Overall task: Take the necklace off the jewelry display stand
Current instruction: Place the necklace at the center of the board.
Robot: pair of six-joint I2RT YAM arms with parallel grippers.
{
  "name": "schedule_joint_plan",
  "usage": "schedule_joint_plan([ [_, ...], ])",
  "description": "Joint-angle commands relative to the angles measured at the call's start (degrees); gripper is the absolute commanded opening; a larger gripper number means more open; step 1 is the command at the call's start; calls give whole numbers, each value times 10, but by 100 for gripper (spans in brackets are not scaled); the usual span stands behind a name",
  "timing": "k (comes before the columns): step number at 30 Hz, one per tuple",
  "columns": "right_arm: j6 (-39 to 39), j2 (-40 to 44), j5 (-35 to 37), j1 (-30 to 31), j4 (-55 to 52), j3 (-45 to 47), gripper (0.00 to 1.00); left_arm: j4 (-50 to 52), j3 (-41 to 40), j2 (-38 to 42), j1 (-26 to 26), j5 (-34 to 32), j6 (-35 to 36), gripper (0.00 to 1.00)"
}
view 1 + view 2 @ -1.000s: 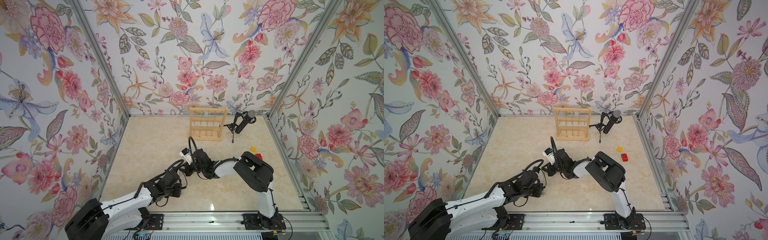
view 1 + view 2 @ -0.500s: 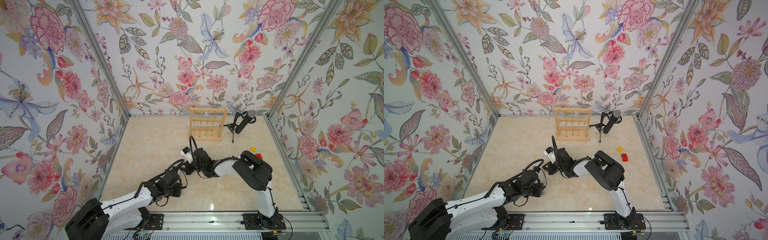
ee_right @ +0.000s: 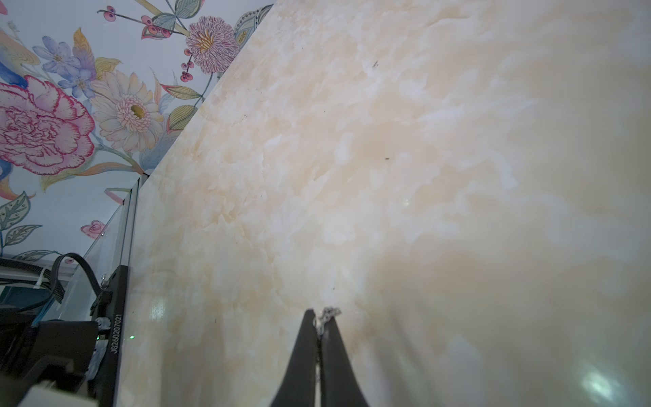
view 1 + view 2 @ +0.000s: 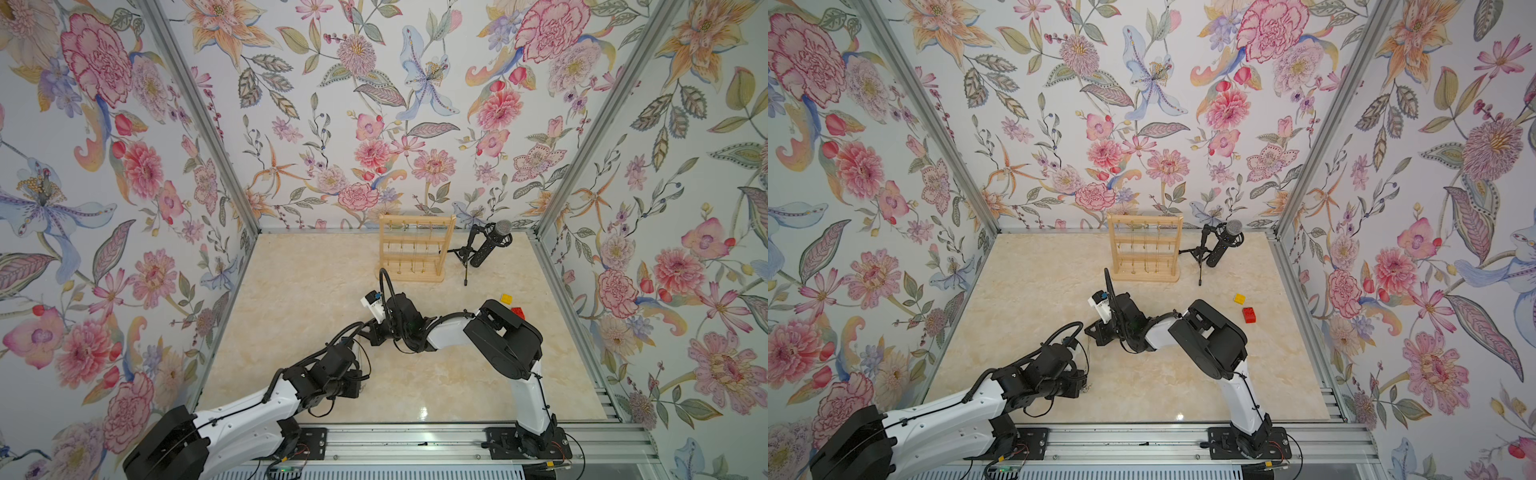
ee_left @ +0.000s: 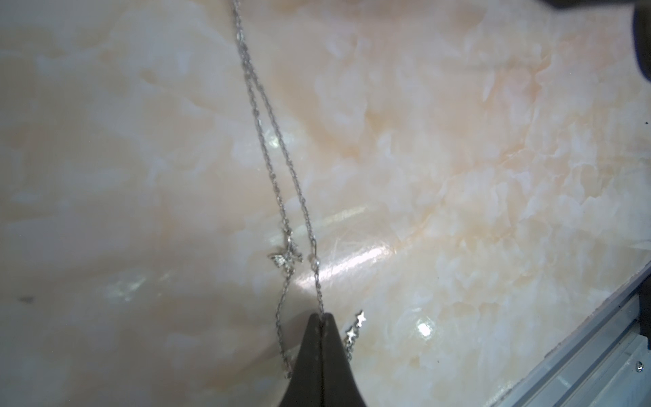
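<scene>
Both arms bend in low over the table (image 4: 291,291), near the front & middle. The left arm (image 4: 249,411) lies long and flat from its corner. The right arm (image 4: 503,345) goes up, folds at the elbow and reaches across to meet it.

The left gripper (image 5: 320,317) is pinched tight on the necklace (image 5: 312,259), tips together w/ the chain caught between them. The right gripper (image 3: 320,317) is squeezed onto the chain too (a small bunch of links pokes out at its tips). So the necklace is off the jewelry display stand (image 4: 415,249). It runs between the two claws over the table, well apart from the stand, which is at the back wall.

Hard to see: in both top views the claw tips hide under the wrists, and the chain is only a faint thin line in a top view. The right elbow cuts off part of the red brick (image 4: 517,311); the brick shows whole at (image 4: 1249,314).

Only the left wrist view shows the butterfly charm (image 5: 285,258) and two tiny stars (image 5: 355,326). Thin chains hang on the stand, too small to tell apart. The mic (image 4: 490,245) stands just beside it.
</scene>
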State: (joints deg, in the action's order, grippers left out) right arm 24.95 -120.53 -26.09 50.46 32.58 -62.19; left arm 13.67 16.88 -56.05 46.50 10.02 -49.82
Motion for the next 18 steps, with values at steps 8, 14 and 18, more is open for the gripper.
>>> schedule_joint_plan([
  [8,9,-39,-1,-9,-15,-30,0,6,-17,4,-6,1,-11,1],
  [14,5,-51,2,-12,-30,-43,0,2,-25,15,-6,2,-14,1],
  [18,1,-57,4,-13,-40,-50,0,0,-31,23,-6,3,-16,1],
])
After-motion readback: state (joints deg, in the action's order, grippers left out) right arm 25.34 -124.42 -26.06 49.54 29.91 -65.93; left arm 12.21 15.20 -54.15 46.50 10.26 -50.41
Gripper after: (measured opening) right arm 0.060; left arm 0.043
